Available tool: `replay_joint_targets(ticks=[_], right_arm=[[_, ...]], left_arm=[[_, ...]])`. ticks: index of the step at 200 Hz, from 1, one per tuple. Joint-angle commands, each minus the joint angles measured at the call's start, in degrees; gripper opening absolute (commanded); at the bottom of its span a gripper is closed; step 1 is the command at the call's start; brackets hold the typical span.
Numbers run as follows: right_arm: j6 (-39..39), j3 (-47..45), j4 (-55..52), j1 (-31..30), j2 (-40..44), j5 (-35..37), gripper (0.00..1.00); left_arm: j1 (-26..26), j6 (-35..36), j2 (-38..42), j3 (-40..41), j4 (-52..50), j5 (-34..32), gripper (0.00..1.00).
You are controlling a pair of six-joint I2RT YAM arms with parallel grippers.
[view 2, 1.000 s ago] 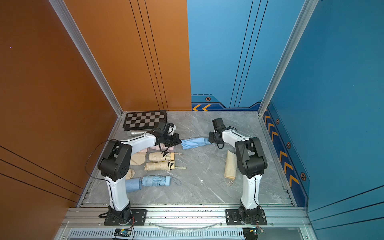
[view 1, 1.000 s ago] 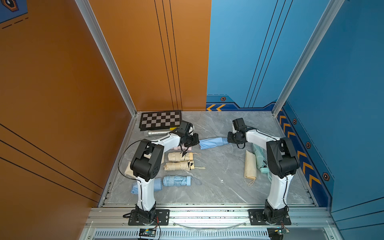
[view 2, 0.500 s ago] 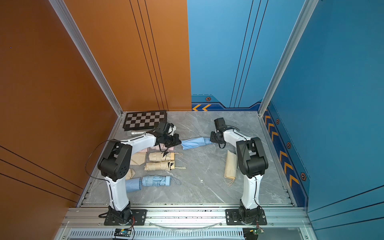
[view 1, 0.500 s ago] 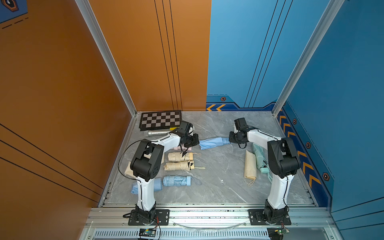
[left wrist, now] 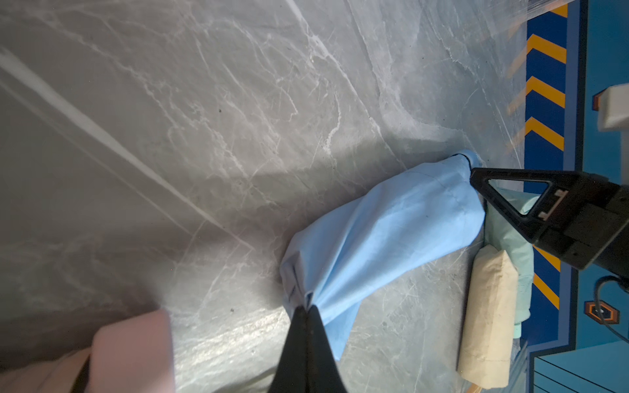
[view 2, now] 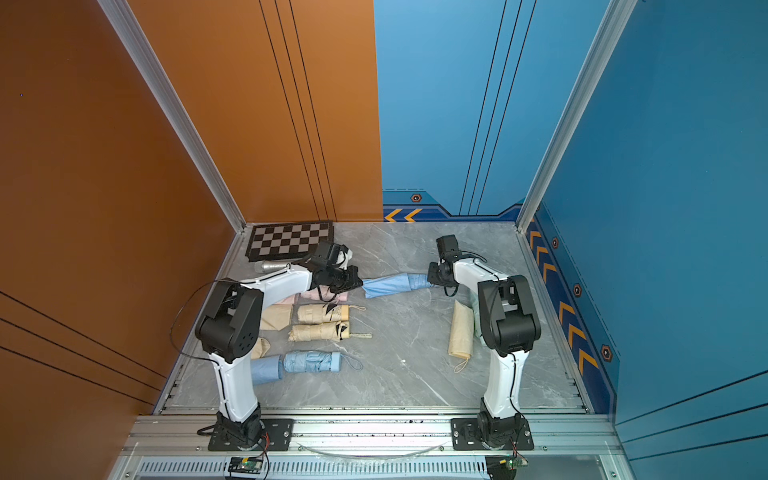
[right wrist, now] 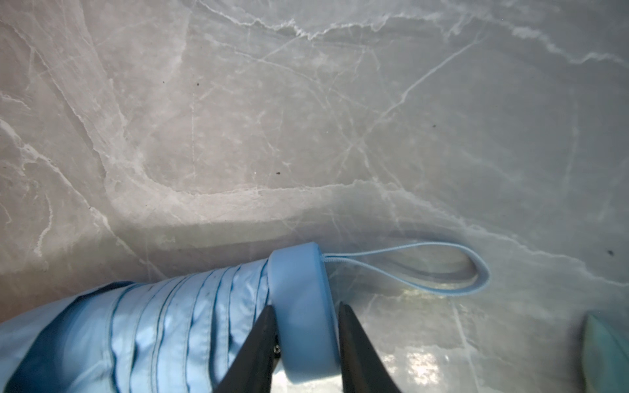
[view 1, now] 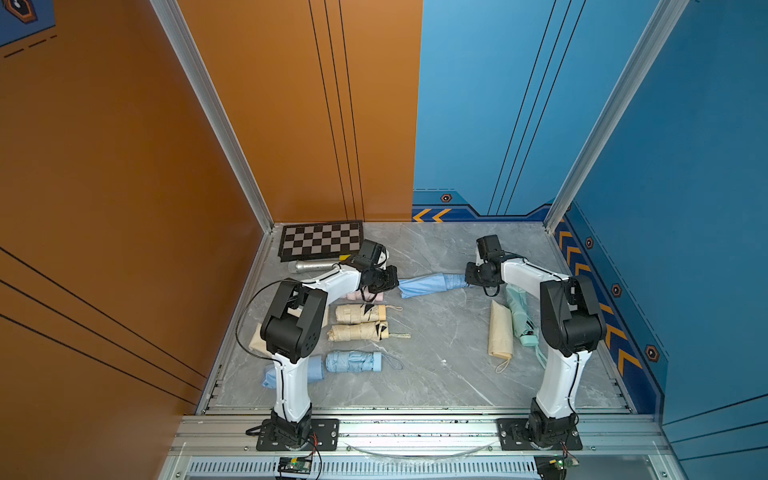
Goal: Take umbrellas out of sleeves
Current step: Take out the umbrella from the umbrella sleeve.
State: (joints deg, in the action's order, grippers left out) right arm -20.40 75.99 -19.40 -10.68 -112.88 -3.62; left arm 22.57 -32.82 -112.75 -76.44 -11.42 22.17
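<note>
In both top views the left gripper (view 1: 392, 281) (view 2: 360, 283) and the right gripper (view 1: 468, 281) (view 2: 432, 279) face each other low over the marble table (view 1: 440, 374). The light blue sleeve (view 1: 419, 285) (view 2: 384, 286) stretches between them. Its closed end meets the left gripper's tips. From its mouth, on the right gripper's side, the pleated light blue umbrella (view 1: 455, 280) (view 2: 417, 280) emerges. The jaws look too small from up here to judge. Toward the right arm's base from its gripper lie a cream sleeve (view 1: 500, 332) and a mint bundle (view 1: 519, 316), side by side. I cannot tell whether the mint bundle is sleeved or bare.

In the left wrist view, the left gripper (left wrist: 306, 309) has its tips pressed together on a pinch of fabric at the sleeve's (left wrist: 384, 231) end. The sleeve runs away from the tips, slack and creased, to its far end. There it meets one black finger (left wrist: 481, 177) of the right gripper.

In the right wrist view, the right gripper (right wrist: 306, 306) has its jaws narrowly apart, clamped on the two flat faces of the umbrella's light blue handle (right wrist: 299, 272). The pleats (right wrist: 170, 323) run from one side of the jaws. On the other side the wrist cord (right wrist: 442, 268) lies looped on the table.
</note>
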Motion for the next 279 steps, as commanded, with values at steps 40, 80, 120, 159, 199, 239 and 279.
replay_joint_targets(ticks=[40, 80, 120, 159, 199, 239, 279], right_arm=[[1.1, -1.7, -5.4, 2.3, -0.5, 2.6, 0.32], [0.8, -1.7, -5.5, 3.2, -0.5, 1.8, 0.33], [0.7, -1.6, -5.6, 4.1, -0.5, 1.3, 0.33], [0.8, -1.8, -6.0, 4.7, -0.3, 1.3, 0.33], [1.3, -1.7, -6.4, 5.5, -0.1, 1.3, 0.33], [1.9, -1.9, -6.8, 6.0, 0.1, 1.5, 0.33], [2.6, -2.1, -7.1, 6.6, 0.4, 1.8, 0.33]], left_arm=[[-0.2, 1.3, -1.6, -2.9, -2.8, -0.4, 0.0], [-0.3, 1.6, -2.3, -3.8, -3.1, -0.5, 0.0], [-0.2, 2.0, -3.0, -4.9, -3.8, -0.7, 0.0], [-0.3, 2.5, -3.6, -6.4, -4.9, -0.8, 0.0], [-0.3, 2.5, -4.1, -6.9, -4.9, -1.0, 0.0], [-0.4, 2.8, -4.1, -7.2, -5.4, -1.3, 0.0], [-0.6, 3.2, -4.1, -7.2, -5.7, -1.6, 0.0]])
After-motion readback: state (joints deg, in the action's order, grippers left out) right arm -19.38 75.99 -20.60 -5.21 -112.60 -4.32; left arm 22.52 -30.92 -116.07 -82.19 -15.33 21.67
